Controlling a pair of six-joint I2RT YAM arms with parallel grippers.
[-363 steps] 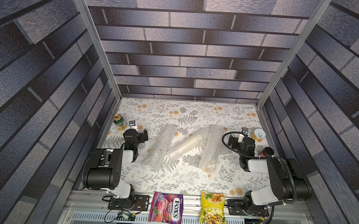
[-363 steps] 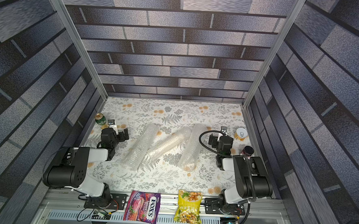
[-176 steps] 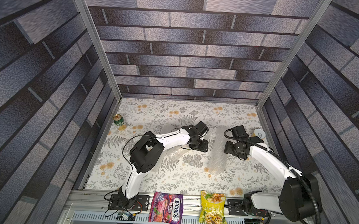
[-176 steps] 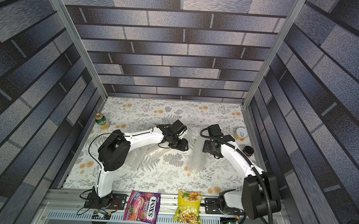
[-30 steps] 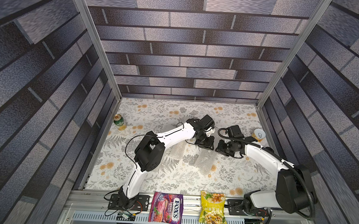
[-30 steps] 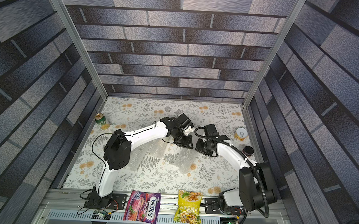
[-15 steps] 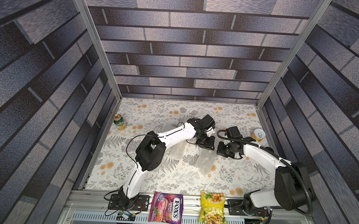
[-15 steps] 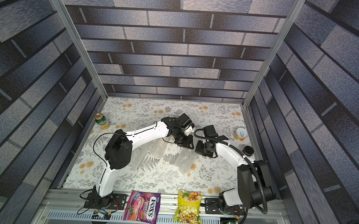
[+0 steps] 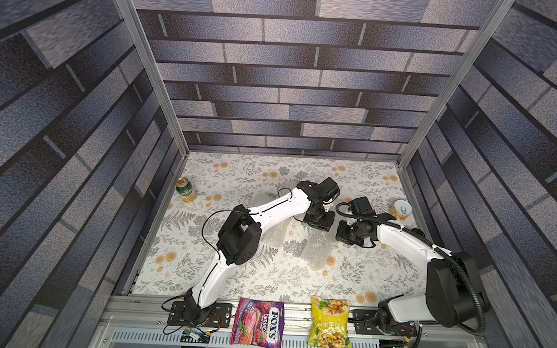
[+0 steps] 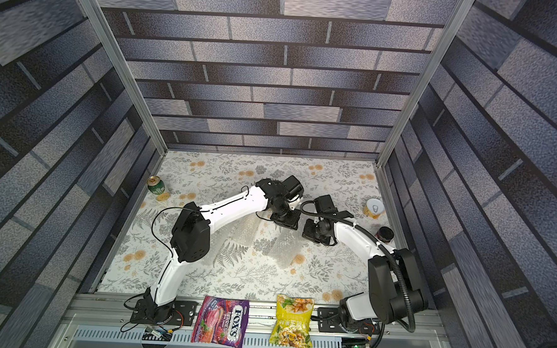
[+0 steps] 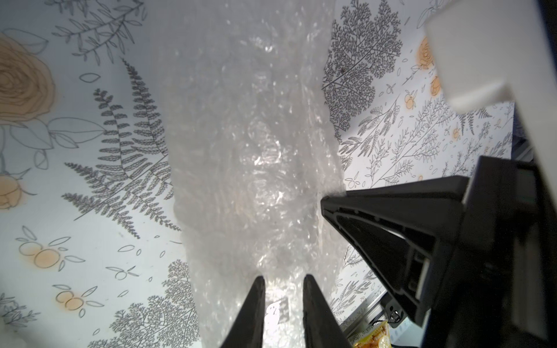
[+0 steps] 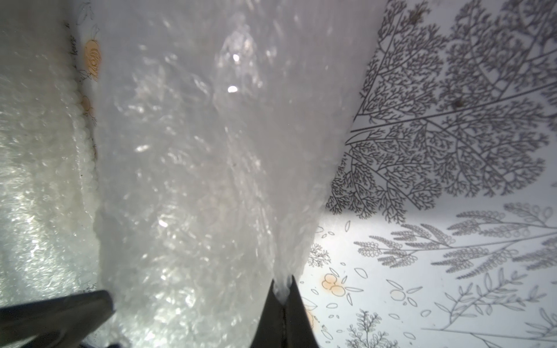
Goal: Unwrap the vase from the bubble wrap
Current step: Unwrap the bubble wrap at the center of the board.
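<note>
We take the yellow snack bag (image 9: 329, 324) on the front rail as our landmark. Straight beyond it, out on the floral table cover (image 9: 237, 179), lies the bubble wrap (image 9: 316, 253) we are working on. Its nearer end points back toward the bag and only a thin side edge is in our grip.

Our left gripper (image 9: 319, 221) is still part open over the wrap. In the left wrist view its fingertips (image 11: 259, 286) stand slightly apart with crinkled wrap (image 11: 256, 150) showing beyond the gap.

Our right gripper (image 9: 349, 235) sits just beside the left one, about as far beyond the bag, and is pinched tight on a thin edge of the same sheet. In the right wrist view the wrap (image 12: 196, 150) narrows to a point between its closed tips (image 12: 282, 283). What lies inside the wrap is too blurred to tell.

A second roll (image 10: 244, 233) lies beyond the bag too, off toward the purple candy bag (image 9: 258, 322) and partly under our left arm.

A green can (image 9: 184, 189) stands much farther from the snack bag, by the wall on the candy bag's side. A white-lidded can (image 9: 401, 210) stands beyond the bag by the opposite wall.
</note>
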